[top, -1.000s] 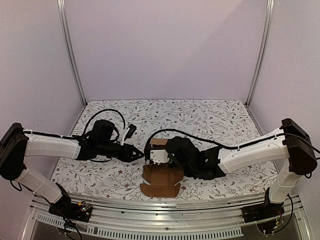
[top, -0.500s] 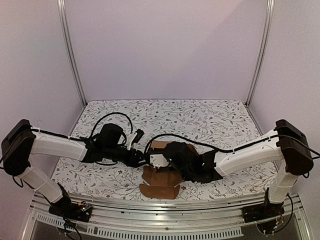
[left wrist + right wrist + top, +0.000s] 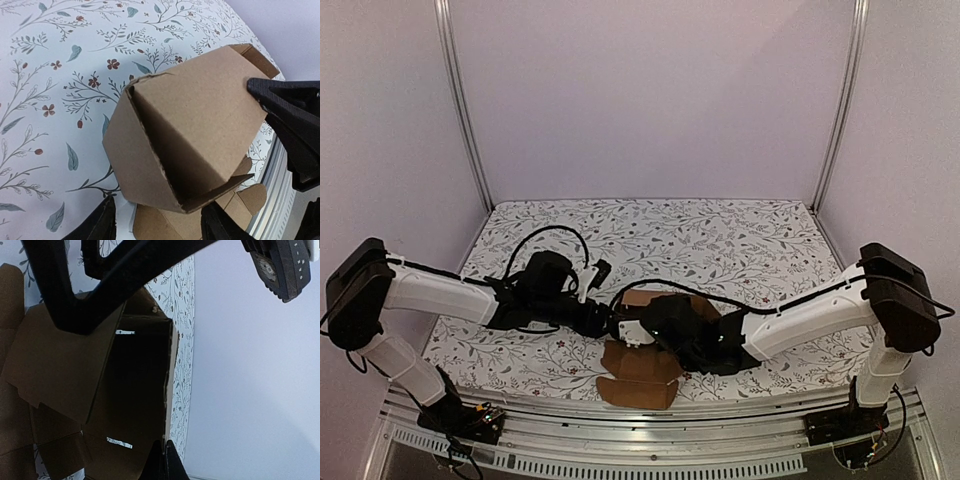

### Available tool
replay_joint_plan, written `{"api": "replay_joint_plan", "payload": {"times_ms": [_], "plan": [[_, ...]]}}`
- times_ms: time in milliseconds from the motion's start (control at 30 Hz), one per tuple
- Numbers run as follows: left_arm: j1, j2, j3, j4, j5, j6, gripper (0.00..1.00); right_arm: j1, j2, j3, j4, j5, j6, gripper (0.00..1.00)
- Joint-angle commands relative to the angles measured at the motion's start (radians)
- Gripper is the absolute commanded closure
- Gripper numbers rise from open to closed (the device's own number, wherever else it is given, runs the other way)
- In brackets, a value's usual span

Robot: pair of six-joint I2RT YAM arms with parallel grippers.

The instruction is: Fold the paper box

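Near the six o'clock edge of the floral-print table (image 3: pixel 740 240), a plain brown cardboard paper box (image 3: pixel 642 366) stands half-formed, its walls raised and its flaps lying loose toward six o'clock. The right gripper (image 3: pixel 163 459), reaching in from three o'clock, is pinched together on one wall's edge. The left gripper (image 3: pixel 160 225), from nine o'clock, holds its jaws apart around a lower corner. Raising the walls appears to be the step in hand, and the next move likely calls for tucking the loose flaps in.
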Motion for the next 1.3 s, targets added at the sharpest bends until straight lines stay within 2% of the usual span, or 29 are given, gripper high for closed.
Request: {"api": "replay_joint_plan", "payload": {"times_ms": [0,400,733,867,1133,1267], "plan": [[-0.026,0.029,0.018,0.023,-0.034,0.022,0.43,0.009,0.033,-0.002,-0.028,0.013,0.006,1.00],[-0.077,0.080,0.014,0.085,-0.109,0.015,0.43,0.014,0.046,0.035,-0.098,0.002,0.058,1.00],[-0.118,0.119,0.019,0.152,-0.279,0.032,0.45,0.018,0.037,0.048,-0.157,-0.012,0.125,1.00],[-0.132,0.127,0.014,0.192,-0.338,0.037,0.49,0.019,0.032,0.053,-0.177,-0.020,0.155,1.00],[-0.151,0.169,0.035,0.233,-0.337,0.036,0.66,0.019,0.046,0.092,-0.246,-0.028,0.213,1.00],[-0.157,0.177,0.043,0.229,-0.343,0.039,0.78,0.022,0.055,0.118,-0.287,-0.035,0.249,1.00]]}}
